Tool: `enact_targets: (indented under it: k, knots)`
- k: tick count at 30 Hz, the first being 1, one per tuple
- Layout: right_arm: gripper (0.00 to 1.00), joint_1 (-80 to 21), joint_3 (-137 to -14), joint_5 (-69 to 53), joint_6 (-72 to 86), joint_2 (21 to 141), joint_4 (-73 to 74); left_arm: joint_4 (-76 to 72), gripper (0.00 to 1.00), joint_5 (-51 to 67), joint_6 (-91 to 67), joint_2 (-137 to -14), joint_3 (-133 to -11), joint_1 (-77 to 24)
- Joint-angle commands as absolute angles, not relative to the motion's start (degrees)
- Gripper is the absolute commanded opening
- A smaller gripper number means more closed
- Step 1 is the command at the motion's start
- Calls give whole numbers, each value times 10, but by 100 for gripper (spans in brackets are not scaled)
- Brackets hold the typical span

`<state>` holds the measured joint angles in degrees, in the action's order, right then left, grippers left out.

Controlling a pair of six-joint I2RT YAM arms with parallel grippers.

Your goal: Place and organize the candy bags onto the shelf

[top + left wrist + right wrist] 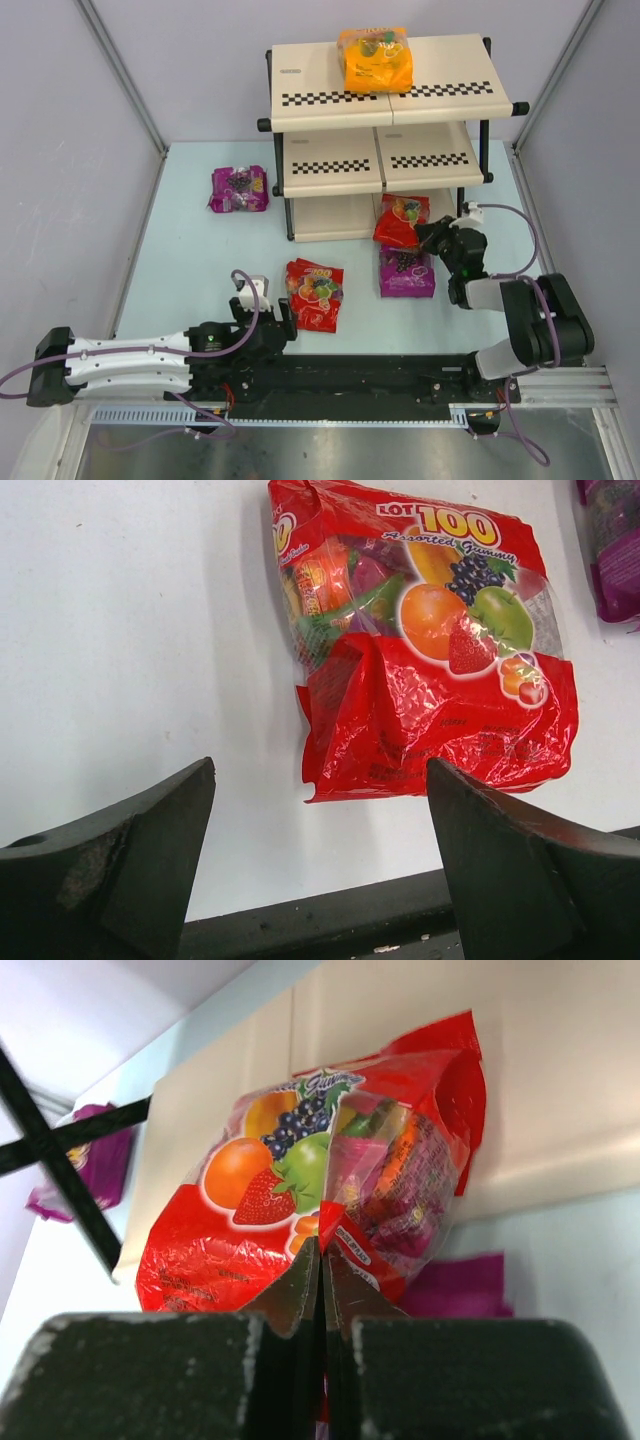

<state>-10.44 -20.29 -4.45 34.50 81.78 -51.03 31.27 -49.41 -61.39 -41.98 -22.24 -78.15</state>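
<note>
My right gripper point(320, 1270) pinches one red candy bag point(300, 1190) at the shelf's point(330, 215) bottom board, ready to lay it there, while my left gripper point(320, 860) gapes toward another red bag point(420, 650) near the desk's point(180, 230) front edge.

One red candy bag point(430, 660) reads "LOT 100" above "Assorted Gummy"; the second red candy bag point(300, 1175) shows only "Gummy"
</note>
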Motion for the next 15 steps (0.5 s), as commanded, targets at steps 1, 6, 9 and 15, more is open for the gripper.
enact_targets:
  k: [1,6,9,15]
  knots:
    - [0,-77,-269,-74,332,881,-580,323,91,-516,-609,-412,-220,-780]
    - [0,-59,-315,-134,308,931,-582,329,91,-523,-606,-400,-217,-780]
    - [7,-49,-327,-161,294,945,-592,319,91,-523,-598,-392,-214,-780]
    - [48,-32,-316,-163,303,889,-545,298,91,-515,-583,-389,-207,-780]
